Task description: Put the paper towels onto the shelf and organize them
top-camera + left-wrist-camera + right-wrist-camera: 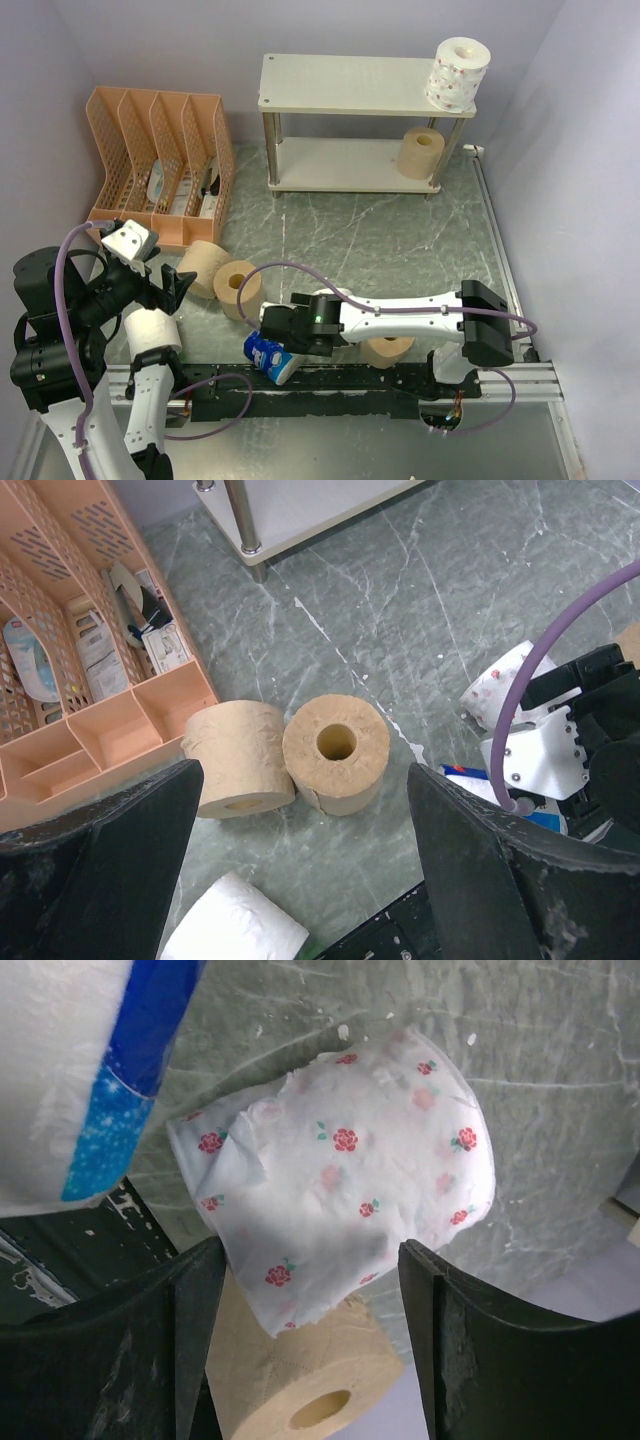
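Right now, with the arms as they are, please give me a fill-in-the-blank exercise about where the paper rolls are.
1. On the shelf, the rose-print roll stands on the ___ board.
2. The lower board carries exactly ___ tan roll.
3. Next to the orange organizer, ___ tan rolls lie on the table.
4. The right gripper faces a flowered roll beside a wrapped roll striped ___.

Missing words: top; one; two; blue.
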`<state>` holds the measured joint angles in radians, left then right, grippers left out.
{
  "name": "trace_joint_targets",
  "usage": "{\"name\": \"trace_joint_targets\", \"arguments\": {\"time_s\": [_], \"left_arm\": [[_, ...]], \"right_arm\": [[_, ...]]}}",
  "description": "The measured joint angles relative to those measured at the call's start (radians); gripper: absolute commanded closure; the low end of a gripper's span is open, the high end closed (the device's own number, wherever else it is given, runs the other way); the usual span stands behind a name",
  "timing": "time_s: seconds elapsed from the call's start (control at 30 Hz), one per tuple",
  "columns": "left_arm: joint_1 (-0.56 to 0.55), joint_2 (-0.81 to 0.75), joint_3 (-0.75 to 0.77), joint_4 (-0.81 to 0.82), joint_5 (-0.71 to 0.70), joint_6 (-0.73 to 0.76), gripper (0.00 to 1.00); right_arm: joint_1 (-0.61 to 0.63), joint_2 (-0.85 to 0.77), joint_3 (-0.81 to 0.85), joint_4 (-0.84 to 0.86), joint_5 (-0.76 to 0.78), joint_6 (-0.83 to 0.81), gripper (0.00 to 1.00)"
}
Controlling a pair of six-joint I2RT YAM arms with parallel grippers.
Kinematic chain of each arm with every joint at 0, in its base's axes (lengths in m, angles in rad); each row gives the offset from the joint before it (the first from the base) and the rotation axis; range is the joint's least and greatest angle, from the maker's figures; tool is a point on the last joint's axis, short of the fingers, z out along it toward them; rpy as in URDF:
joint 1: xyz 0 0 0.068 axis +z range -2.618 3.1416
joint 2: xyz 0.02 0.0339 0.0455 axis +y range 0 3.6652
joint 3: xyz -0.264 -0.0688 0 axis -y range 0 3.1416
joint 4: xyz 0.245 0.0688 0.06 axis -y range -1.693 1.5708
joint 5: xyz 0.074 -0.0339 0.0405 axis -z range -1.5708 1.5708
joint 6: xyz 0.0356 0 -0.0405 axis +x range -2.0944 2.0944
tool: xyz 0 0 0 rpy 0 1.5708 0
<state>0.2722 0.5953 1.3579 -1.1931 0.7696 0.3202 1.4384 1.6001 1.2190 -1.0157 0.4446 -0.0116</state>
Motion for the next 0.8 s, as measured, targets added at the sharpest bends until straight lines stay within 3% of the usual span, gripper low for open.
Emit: {"name": "trace_joint_targets", "arguments": {"time_s": [0.43, 0.8], "left_arm": [[0.0, 0.0, 0.0, 0.0, 0.0, 0.0, 0.05], [0.0, 0.0, 0.0, 0.0, 0.0, 0.0, 0.05]], "right_arm": [[0.038, -0.019, -0.001, -0.063, 0.034, -0.005, 0.33], [0.048, -0.01, -0.051, -0.079, 0.069, -0.007, 0.55]]}}
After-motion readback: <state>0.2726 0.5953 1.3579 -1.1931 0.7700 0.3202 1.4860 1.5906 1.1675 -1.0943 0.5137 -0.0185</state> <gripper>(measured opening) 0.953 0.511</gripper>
